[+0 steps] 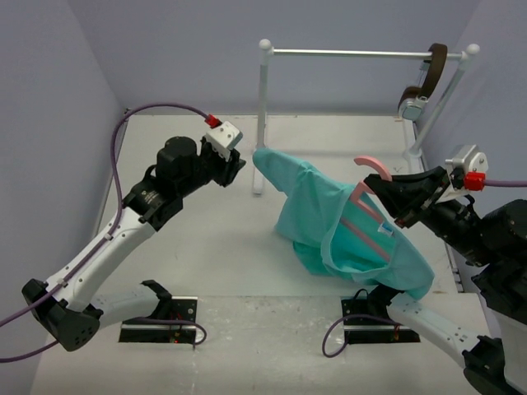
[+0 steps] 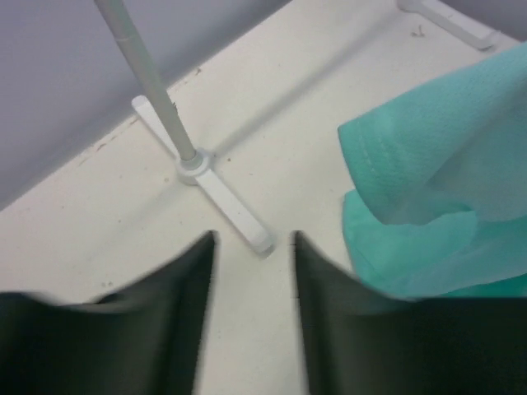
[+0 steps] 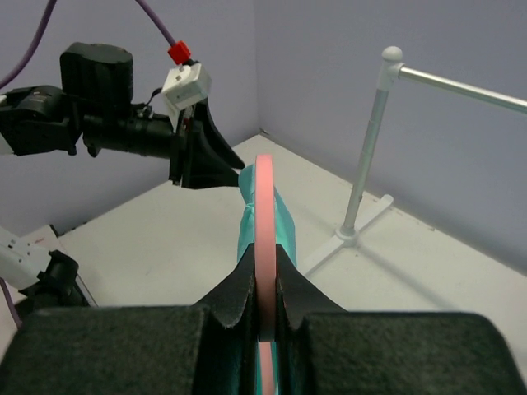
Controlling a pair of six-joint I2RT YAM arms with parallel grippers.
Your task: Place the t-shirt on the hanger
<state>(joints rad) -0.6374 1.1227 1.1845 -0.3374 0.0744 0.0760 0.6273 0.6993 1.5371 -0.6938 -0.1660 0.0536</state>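
Note:
The teal t-shirt [image 1: 329, 218] hangs draped on the pink hanger [image 1: 370, 169], held above the table at centre right. My right gripper [image 1: 380, 188] is shut on the hanger near its hook; in the right wrist view the pink hanger [image 3: 264, 206] runs edge-on between the jaws of the right gripper [image 3: 265, 262], with the shirt [image 3: 278, 222] behind it. My left gripper [image 1: 239, 164] is open and empty, just left of the shirt's sleeve. In the left wrist view the left gripper [image 2: 254, 240] is open over bare table, the shirt [image 2: 436, 189] at its right.
A white rail stand [image 1: 265, 115] stands at the back with a crossbar [image 1: 354, 54]; its foot [image 2: 206, 177] lies ahead of my left gripper. A pair of brown and silver headphones hangs on the rail's right end. Walls close in left, right and behind.

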